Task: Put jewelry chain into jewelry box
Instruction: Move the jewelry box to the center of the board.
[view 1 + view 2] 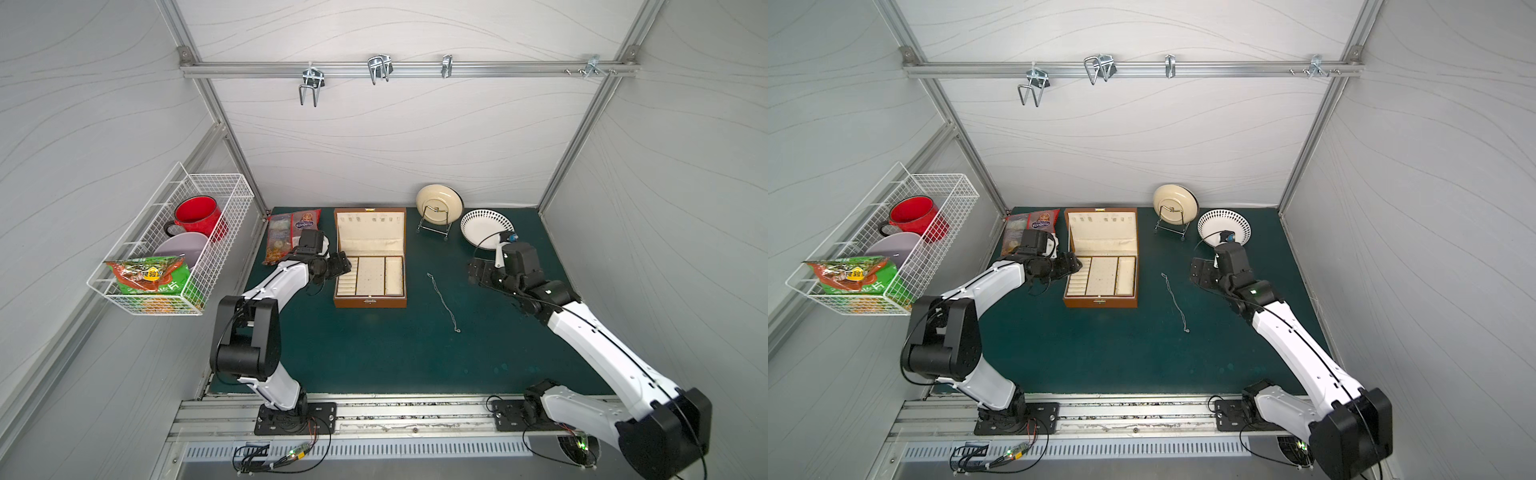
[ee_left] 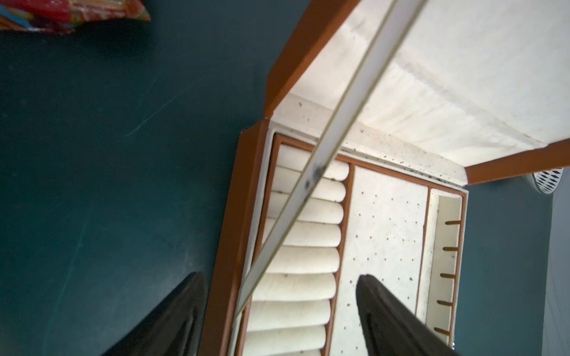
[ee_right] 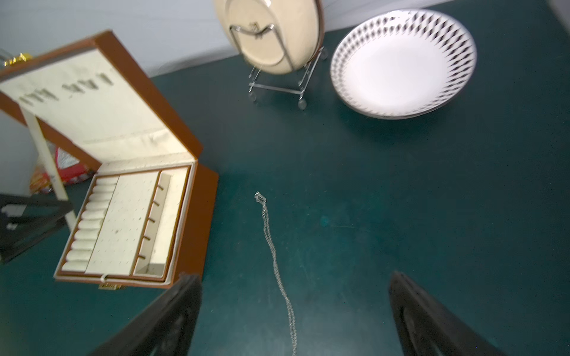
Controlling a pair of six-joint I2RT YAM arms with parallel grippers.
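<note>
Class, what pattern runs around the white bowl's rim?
Dark diamond shapes ringing the white bowl, clearest in the right wrist view.

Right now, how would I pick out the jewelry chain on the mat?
Start at the open brown jewelry box on the green mat. Between it and the right tool, a thin line runs toward the front edge: the jewelry chain. It is silvery and hair-thin, unlike the thick black cables.

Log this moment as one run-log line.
jewelry box: lid open | jewelry chain: flat on mat, outside box | left gripper: open over box | right gripper: open above chain
</note>
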